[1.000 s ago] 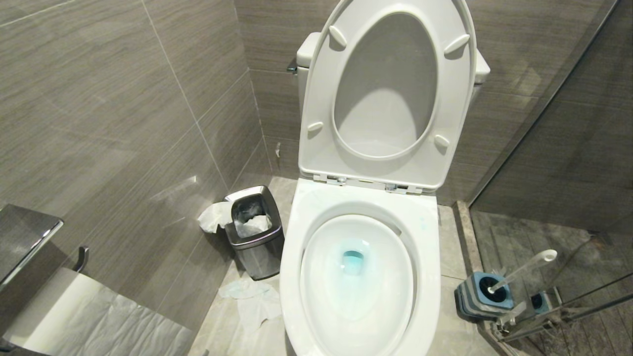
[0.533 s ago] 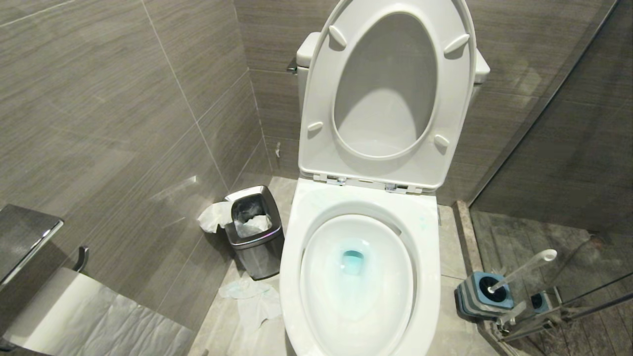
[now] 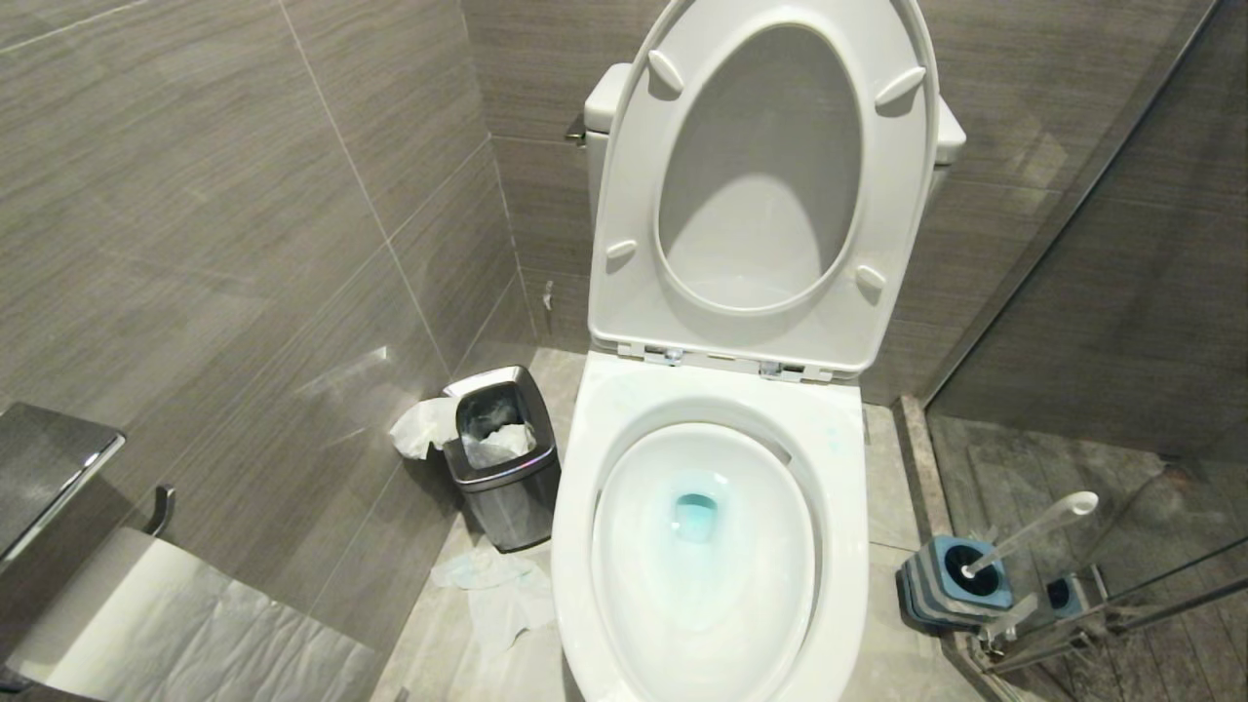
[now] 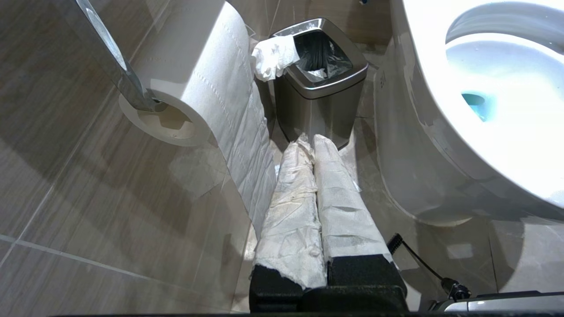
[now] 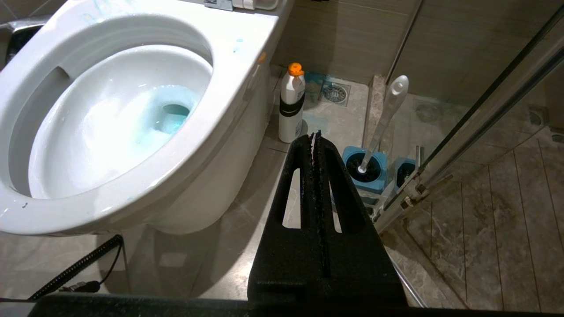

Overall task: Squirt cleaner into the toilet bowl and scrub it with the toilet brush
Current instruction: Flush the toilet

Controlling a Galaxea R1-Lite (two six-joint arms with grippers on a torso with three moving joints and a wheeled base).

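The white toilet bowl (image 3: pixel 577 507) stands open in the middle of the head view, seat and lid raised. Teal-blue cleaner (image 3: pixel 695 515) tints the water and lower basin, also seen as cleaner (image 5: pixel 172 118). The toilet brush (image 3: pixel 1035 529) leans in its blue-topped holder (image 3: pixel 951 585) on the floor right of the bowl. Neither arm shows in the head view. My left gripper (image 4: pixel 310 140), fingers wrapped in white paper, is shut and empty, low beside the bowl's left side. My right gripper (image 5: pixel 314 134), black, is shut and empty, short of the toilet brush (image 5: pixel 388 112).
A steel waste bin (image 3: pixel 512 507) with tissue stands left of the toilet; paper (image 3: pixel 497 585) lies on the floor by it. A toilet roll (image 4: pixel 207 79) hangs on the left wall. A white, orange-capped bottle (image 5: pixel 291 110) stands right of the bowl. A glass shower door (image 5: pixel 484 114) bounds the right.
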